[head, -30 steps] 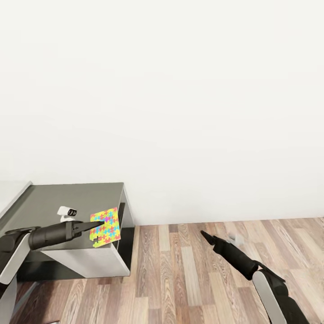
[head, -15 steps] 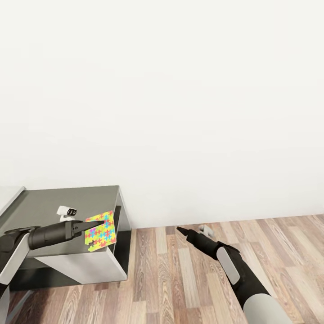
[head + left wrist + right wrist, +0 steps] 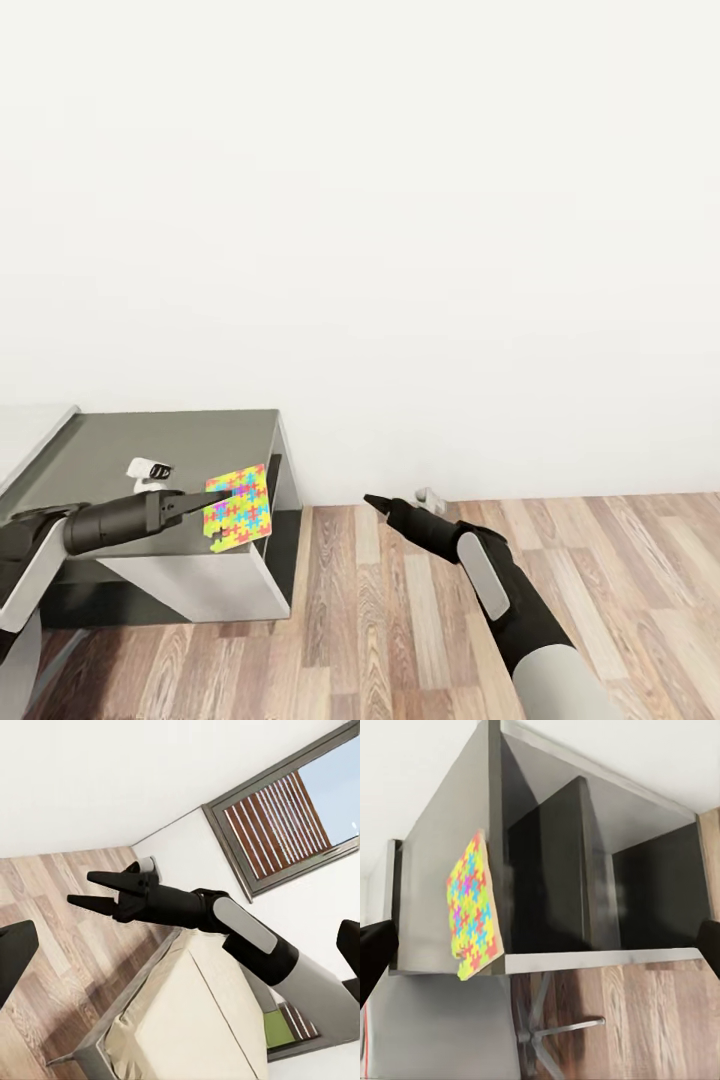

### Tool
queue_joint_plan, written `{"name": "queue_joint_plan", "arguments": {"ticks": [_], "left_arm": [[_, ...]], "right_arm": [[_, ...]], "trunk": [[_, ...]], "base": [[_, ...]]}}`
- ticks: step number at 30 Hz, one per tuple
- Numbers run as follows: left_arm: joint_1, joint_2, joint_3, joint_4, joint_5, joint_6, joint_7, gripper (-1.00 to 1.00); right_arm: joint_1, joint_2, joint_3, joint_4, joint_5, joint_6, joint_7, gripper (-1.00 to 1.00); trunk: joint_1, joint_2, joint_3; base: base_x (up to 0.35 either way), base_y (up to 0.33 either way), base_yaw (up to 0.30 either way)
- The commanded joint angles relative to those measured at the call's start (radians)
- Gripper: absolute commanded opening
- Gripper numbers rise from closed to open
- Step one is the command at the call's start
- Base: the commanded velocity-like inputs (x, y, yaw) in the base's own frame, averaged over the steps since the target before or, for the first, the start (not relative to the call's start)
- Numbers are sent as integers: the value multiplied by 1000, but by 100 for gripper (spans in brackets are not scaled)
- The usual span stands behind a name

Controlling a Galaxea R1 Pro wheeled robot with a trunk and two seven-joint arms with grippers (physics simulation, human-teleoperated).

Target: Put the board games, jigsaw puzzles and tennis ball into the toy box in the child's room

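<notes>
Jigsaw puzzle (image 3: 237,508): flat, thin, roughly square panel printed with interlocking pieces in yellow, green, pink, blue and orange. One corner has a stepped, ragged outline where pieces stick out. It's lying flat on the surface, at the near corner of the grey table (image 3: 150,450). Right wrist view shows the same puzzle (image 3: 471,907) edge-on-ish on the table's (image 3: 442,855) top, hanging past its lower edge.

Left gripper (image 3: 205,500) is in front of the puzzle, thin dark fingers wide apart and empty, arm reaching in low from the left of the head view over the table top.

Small white object with a black part (image 3: 148,470) sits on the table just behind the left arm; too small to tell what it is.

Right gripper (image 3: 378,503) is held out over the wood floor (image 3: 400,620), well apart from the table, nothing in it. In the left wrist view the right gripper (image 3: 96,889) has both fingers clearly spread with a gap between them.

White wall (image 3: 400,250) behind. Left wrist view also shows a window with slatted blinds (image 3: 289,814) and a beige upholstered piece of furniture (image 3: 187,1020).
</notes>
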Motion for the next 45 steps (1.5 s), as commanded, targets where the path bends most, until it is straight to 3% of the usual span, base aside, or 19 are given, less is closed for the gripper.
{"name": "queue_joint_plan", "arguments": {"ticks": [1,30,45], "left_arm": [[-1,-1,0,0,3,8,0,100],[2,-4,7,6,1,0,-1,100],[2,-4,7,14,0,-1,5,100]], "right_arm": [[-1,-3,-2,-1,-4,6,1,100],[6,-16,-6,-4,-7,-4,12,100],[8,-16,-6,-4,-6,-8,14,100]], "trunk": [[1,-2,-2],[1,-2,-2],[1,-2,-2]], "base": [[0,0,277],[2,0,62],[238,-4,219]]}}
